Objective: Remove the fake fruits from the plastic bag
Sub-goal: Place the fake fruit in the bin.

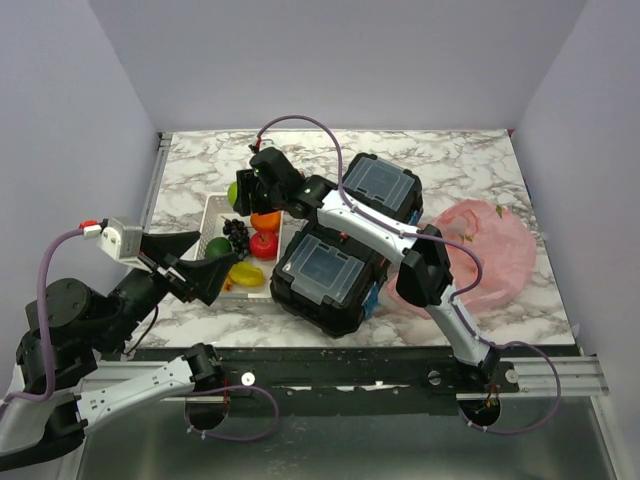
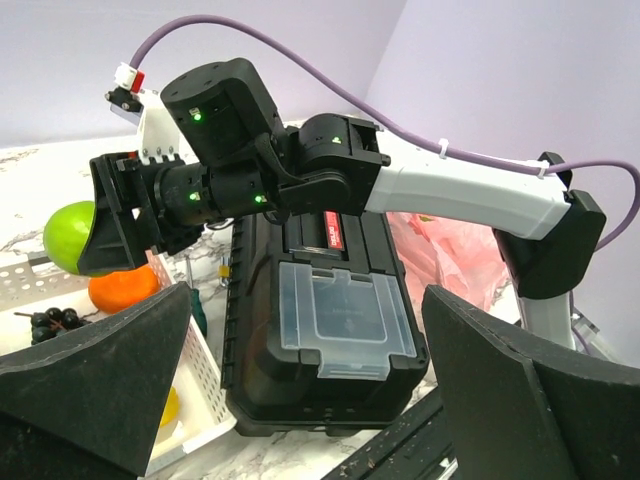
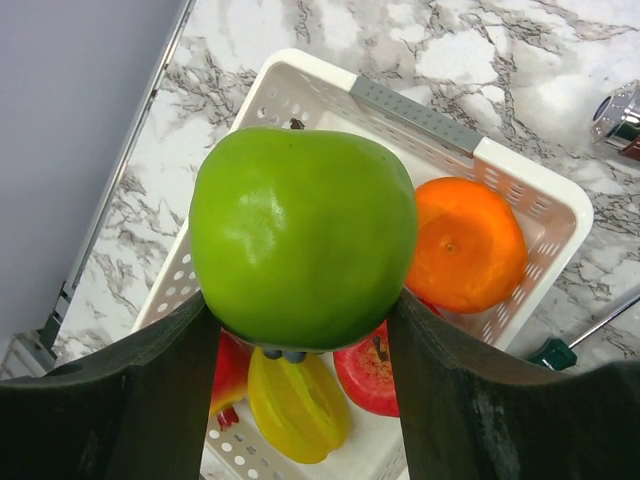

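Step in hand, as judged: place the green round fruit (image 3: 300, 235) in the white tray (image 3: 420, 115). Lower it straight down, clear of the orange (image 3: 465, 245), and release low, since glossy fruit may roll. The right gripper (image 3: 300, 320) is opening at the fruit's sides, well above the tray. The left gripper (image 2: 305, 370) hangs wide and empty, and the plastic bag (image 1: 480, 255) lies at the table's right, well apart from both.

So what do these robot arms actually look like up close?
Both are mostly black, with rounded joint housings linked by smooth white shells, as on the right arm and the left arm. A thin purple cable loops along each. The left gripper and right gripper each have two broad, black, wedge-shaped fingers. Small green lights glow on the right arm's joints.
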